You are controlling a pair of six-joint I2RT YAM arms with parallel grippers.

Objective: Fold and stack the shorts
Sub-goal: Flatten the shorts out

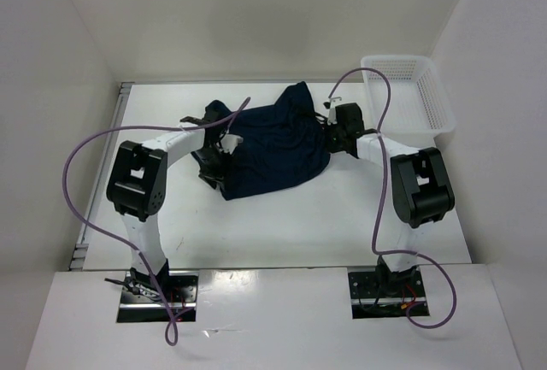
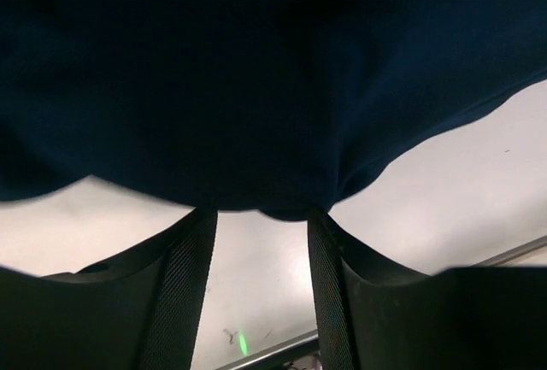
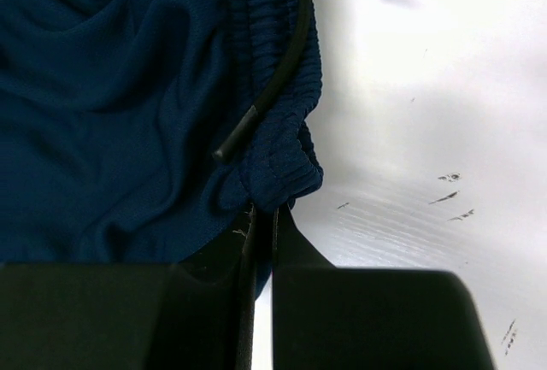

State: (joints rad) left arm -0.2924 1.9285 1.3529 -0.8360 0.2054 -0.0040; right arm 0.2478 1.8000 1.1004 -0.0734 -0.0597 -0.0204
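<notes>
The dark navy shorts (image 1: 273,148) lie crumpled mid-table between my two arms. My left gripper (image 1: 218,161) is at their left edge. In the left wrist view its fingers (image 2: 192,267) stand apart, and the shorts (image 2: 256,71) hang over the fingertips with bare table showing between them. My right gripper (image 1: 329,135) is at the shorts' right edge. In the right wrist view it (image 3: 263,212) is shut on the ribbed waistband (image 3: 282,165), beside the black drawstring (image 3: 273,79).
A white mesh basket (image 1: 410,92) stands at the back right corner, close to the right arm. White walls enclose the table on the left, back and right. Purple cables loop over both arms.
</notes>
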